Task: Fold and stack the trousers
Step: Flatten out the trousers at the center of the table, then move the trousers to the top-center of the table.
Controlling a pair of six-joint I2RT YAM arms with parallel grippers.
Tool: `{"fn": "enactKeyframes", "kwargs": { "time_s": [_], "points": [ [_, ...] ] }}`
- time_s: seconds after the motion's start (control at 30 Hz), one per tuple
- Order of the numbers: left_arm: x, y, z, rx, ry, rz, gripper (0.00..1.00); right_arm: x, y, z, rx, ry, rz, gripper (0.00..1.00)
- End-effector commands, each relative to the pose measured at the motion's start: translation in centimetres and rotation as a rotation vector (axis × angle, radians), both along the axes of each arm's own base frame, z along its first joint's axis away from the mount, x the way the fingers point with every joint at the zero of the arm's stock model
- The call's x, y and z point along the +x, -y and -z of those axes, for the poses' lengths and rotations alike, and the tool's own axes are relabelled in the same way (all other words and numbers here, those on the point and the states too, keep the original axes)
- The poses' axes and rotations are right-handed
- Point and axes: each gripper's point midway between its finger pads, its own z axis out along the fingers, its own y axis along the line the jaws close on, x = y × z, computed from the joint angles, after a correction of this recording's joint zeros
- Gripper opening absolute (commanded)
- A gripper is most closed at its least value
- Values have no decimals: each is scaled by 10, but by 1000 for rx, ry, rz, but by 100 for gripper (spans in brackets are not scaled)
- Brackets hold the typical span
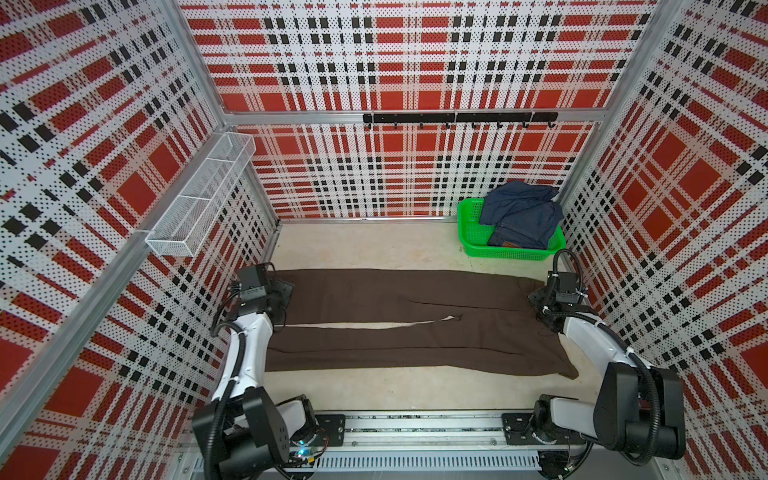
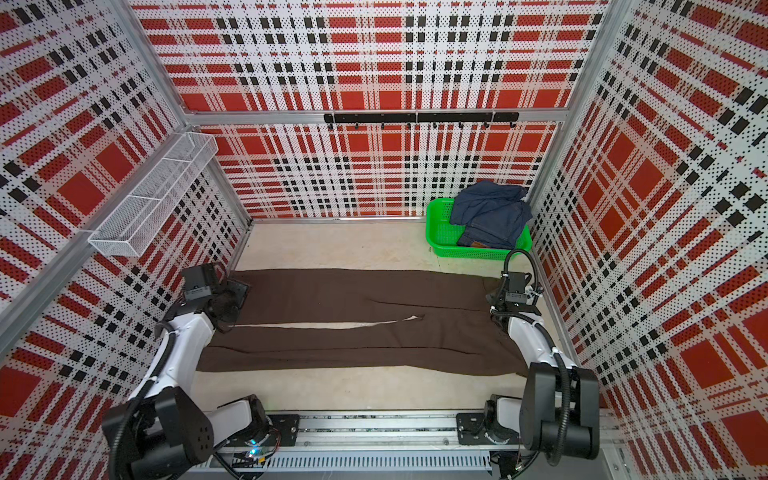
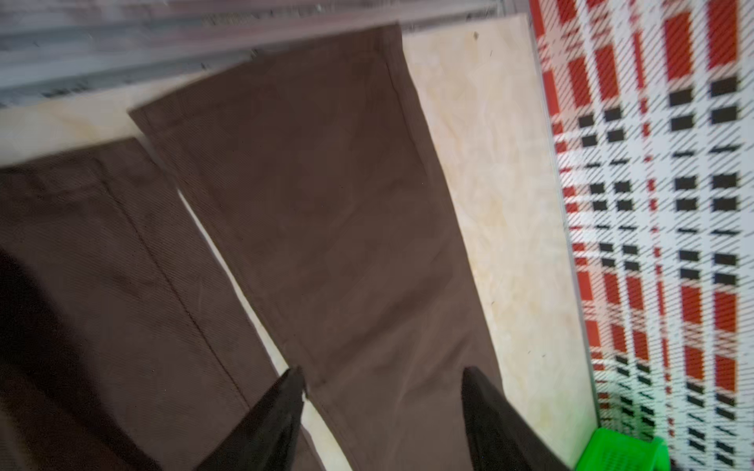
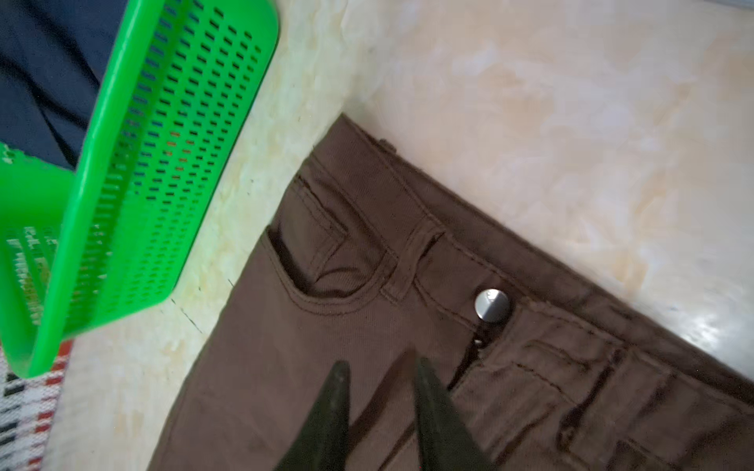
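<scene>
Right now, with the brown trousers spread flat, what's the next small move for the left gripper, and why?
Probably lower and close the left gripper on the far leg. The brown trousers lie flat, legs parted by a strip of table, and the left jaws stand open astride that leg. The right gripper sits at the waist, by the button.

The left arm (image 1: 249, 345) and right arm (image 1: 586, 332) have glossy white link shells between bulky black joint housings. Black corrugated conduit (image 1: 658, 409) runs along each arm, cinched with white ties. The jaws are black tapering wedges.
</scene>
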Motion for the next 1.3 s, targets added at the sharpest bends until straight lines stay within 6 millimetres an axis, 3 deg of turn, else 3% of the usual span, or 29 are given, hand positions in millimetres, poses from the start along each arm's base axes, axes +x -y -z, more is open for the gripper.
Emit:
{"fn": "enactKeyframes", "kwargs": {
  "time_s": [0.0,0.07,0.17,0.4,0.53,0.73,0.87,1.0,1.27],
  "points": [
    [18,4,8,63,-25,9,64,19,-8,-3,44,51,-50,23],
    [26,7,23,67,-66,35,59,23,-9,7,54,30,-54,20],
    [41,9,44,56,-114,71,46,32,-9,17,64,19,-60,16],
    [67,-5,71,97,-220,103,47,57,-2,23,64,12,-52,14],
    [70,-25,80,161,-297,81,47,65,7,27,54,-9,-40,14],
    [72,-47,107,195,-413,76,40,77,16,46,64,-81,-38,15],
    [79,-49,124,194,-462,95,36,77,23,60,56,-133,-20,17],
    [95,-44,132,216,-496,126,34,74,38,64,45,-148,34,20],
    [140,-39,134,254,-509,162,32,95,53,64,55,-123,90,24]
  ]
}}
